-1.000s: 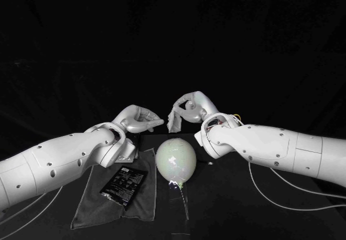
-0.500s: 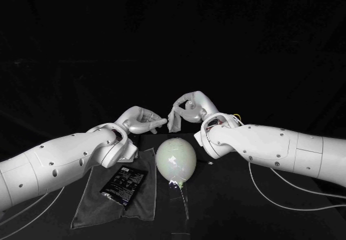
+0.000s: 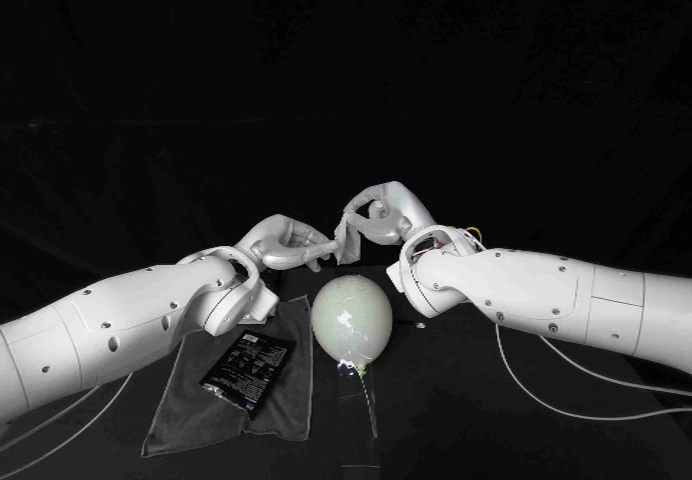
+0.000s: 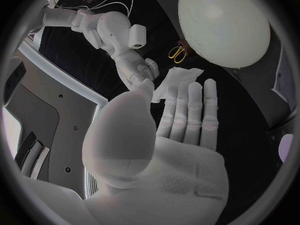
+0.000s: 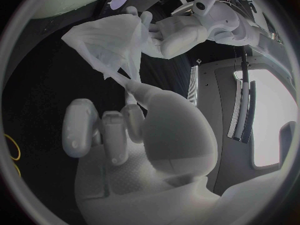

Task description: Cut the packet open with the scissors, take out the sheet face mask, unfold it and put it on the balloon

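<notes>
Sheet mask (image 3: 351, 240) hangs crumpled and mostly folded in the air between the two hands, above and just behind the balloon (image 3: 352, 318) and clear of it. Your right hand (image 3: 379, 214) has it pinched at one edge between thumb and a finger, the other fingers curled in beside them; in the right wrist view the white fabric (image 5: 109, 47) fans away from that pinch. Your left hand (image 3: 289, 243) reaches in from the other side with its fingers (image 4: 187, 110) straight and close together, their tips at the mask's edge (image 4: 175, 82). That hand does not grip the fabric; at most it touches it.

The balloon is pale, egg-shaped, and lies on the black table (image 3: 447, 420) between the two forearms, its knotted end toward the robot. Left of it you have the packet (image 3: 245, 372), a dark pouch lying flat and tilted on a grey cloth (image 3: 188, 405). It carries a block of small white print on its upper part, too fine to read. The scissors (image 4: 177, 53) show yellow handles in the left wrist view, lying at the table's far edge behind the right wrist.
</notes>
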`<action>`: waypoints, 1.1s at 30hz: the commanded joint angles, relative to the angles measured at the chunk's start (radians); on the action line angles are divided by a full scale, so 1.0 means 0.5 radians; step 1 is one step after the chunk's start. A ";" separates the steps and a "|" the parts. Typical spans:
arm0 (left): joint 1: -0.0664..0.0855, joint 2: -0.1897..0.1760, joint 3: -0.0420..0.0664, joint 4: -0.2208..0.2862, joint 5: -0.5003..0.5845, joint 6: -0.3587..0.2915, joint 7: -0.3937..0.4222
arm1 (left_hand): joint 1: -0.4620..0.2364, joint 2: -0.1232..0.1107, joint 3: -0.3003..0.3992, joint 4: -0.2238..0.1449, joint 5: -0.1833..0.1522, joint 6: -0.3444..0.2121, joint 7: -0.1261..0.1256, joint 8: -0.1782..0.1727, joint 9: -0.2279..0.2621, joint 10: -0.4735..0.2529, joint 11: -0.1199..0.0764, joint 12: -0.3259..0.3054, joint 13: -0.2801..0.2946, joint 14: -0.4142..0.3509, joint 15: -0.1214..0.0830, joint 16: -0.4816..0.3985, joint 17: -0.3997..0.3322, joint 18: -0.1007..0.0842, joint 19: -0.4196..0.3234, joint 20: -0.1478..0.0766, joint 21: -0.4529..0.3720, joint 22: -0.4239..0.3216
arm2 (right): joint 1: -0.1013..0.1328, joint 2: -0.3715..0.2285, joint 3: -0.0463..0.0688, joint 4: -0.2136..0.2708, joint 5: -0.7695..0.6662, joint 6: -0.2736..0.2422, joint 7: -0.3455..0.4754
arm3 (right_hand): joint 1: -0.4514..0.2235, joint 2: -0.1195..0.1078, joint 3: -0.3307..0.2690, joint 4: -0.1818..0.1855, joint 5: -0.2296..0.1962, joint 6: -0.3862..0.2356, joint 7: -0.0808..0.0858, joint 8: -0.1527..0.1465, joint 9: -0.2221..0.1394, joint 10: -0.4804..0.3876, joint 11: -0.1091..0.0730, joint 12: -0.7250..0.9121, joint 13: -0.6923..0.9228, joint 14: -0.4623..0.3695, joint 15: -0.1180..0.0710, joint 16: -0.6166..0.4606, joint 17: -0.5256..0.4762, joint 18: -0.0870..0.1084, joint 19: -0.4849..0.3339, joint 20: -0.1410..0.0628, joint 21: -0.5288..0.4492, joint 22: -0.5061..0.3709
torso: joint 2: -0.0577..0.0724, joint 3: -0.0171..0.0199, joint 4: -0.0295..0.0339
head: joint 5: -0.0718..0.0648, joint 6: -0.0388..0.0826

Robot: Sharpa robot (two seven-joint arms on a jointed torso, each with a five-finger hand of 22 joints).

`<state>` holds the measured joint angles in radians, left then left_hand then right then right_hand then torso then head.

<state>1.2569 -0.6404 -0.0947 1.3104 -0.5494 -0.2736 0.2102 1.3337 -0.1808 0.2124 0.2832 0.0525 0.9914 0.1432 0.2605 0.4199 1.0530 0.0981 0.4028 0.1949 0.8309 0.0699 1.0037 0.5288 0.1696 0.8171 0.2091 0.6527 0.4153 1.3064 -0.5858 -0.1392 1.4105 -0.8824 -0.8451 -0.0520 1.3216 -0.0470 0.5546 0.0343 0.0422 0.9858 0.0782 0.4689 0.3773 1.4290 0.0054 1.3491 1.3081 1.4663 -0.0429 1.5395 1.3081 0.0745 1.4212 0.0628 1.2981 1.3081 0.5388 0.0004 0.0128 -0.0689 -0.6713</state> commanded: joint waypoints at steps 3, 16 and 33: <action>0.001 0.006 0.003 0.002 0.026 0.055 0.011 | 0.065 0.019 -0.014 -0.006 -0.009 0.035 -0.011 -0.011 -0.008 0.026 -0.008 0.012 -0.005 0.005 -0.025 0.020 -0.007 0.024 0.021 0.001 -0.011 -0.004 | 0.002 0.002 0.002 0.007 -0.026 -0.005 0.005 | 0.008 0.006 0.013 -0.005 0.013 0.014 0.004 0.049 0.052 0.011 0.001 0.008 0.069 0.166 -0.014 0.014 0.423 -0.031 0.019 -0.001 0.008 0.370 | 0.000 0.0000 0.001 | -0.001 -0.001; 0.001 0.006 0.003 -0.003 0.016 0.050 -0.007 | 0.224 0.067 0.023 -0.030 -0.008 0.091 -0.032 -0.010 -0.022 0.070 -0.028 0.011 -0.017 0.031 -0.044 0.047 -0.019 0.025 0.052 -0.012 -0.006 -0.001 | 0.002 0.003 0.002 0.015 -0.029 -0.006 0.002 | 0.008 0.006 0.013 -0.005 0.013 0.014 0.004 0.049 0.052 0.011 0.001 0.008 0.069 0.166 -0.014 0.014 0.423 -0.031 0.019 -0.001 0.008 0.370 | 0.000 0.0005 0.001 | 0.000 -0.001; 0.001 0.012 0.004 -0.007 -0.005 0.046 -0.018 | 0.362 0.127 0.109 -0.058 -0.007 0.142 -0.054 -0.005 -0.033 0.113 -0.051 -0.004 -0.036 0.058 -0.065 0.068 -0.034 0.025 0.080 -0.030 0.013 0.013 | 0.002 0.001 0.002 0.042 -0.031 -0.005 -0.009 | 0.008 0.006 0.013 -0.005 0.013 0.014 0.004 0.049 0.052 0.011 0.001 0.008 0.069 0.166 -0.014 0.014 0.423 -0.031 0.019 -0.001 0.008 0.370 | 0.000 0.0004 0.001 | 0.004 -0.006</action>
<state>1.2566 -0.6368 -0.0944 1.3057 -0.5483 -0.2602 0.1985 1.5023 -0.1174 0.2592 0.2564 0.0525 1.0564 0.1174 0.2606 0.4042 1.1012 0.0716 0.4027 0.1787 0.8583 0.0431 1.0341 0.5127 0.1684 0.8526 0.1949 0.6526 0.4201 1.3064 -0.5856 -0.1392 1.4290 -0.8840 -0.8453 -0.0555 1.3212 -0.0474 0.5574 0.0314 0.0461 0.9850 0.0825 0.4689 0.3773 1.4287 0.0056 1.3485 1.3081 1.4663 -0.0428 1.5409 1.3082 0.0743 1.4211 0.0629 1.2974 1.3081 0.5385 0.0004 0.0128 -0.0666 -0.6741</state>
